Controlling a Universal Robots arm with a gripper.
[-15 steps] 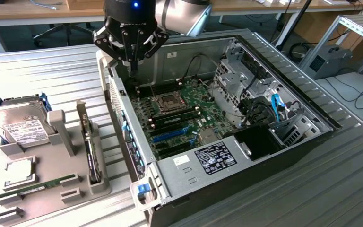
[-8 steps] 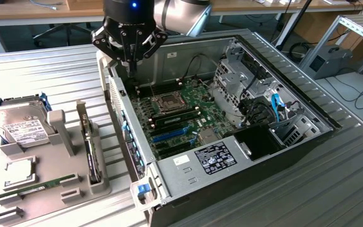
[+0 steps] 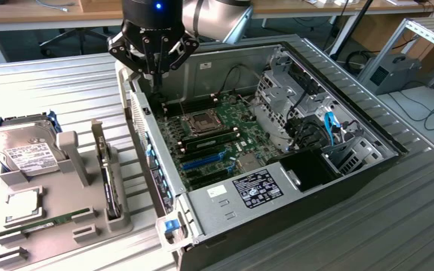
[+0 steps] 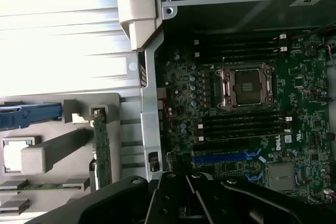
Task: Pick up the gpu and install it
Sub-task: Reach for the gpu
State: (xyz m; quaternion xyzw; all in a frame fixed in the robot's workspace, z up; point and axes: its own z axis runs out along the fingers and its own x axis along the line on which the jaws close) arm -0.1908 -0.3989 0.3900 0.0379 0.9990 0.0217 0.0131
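The gpu (image 3: 110, 183) stands edge-on in a slot of the grey holder (image 3: 66, 237) at the exterior view's left, dark and thin, with its silver bracket at the far end. In the wrist view the gpu (image 4: 100, 150) is a narrow green strip beside the case wall. My gripper (image 3: 155, 73) hangs shut and empty above the far left corner of the open computer case (image 3: 277, 192), well away from the gpu. The dark fingers (image 4: 181, 187) meet over the motherboard (image 4: 236, 129), near its blue slot (image 4: 220, 157).
On the holder lie a silver hard drive (image 3: 25, 149), a square chip (image 3: 21, 206) and a long green RAM stick (image 3: 47, 221). Inside the case are the CPU socket (image 3: 200, 121), drive cage (image 3: 281, 96) and cables. A ribbed metal table (image 3: 59, 84) surrounds everything.
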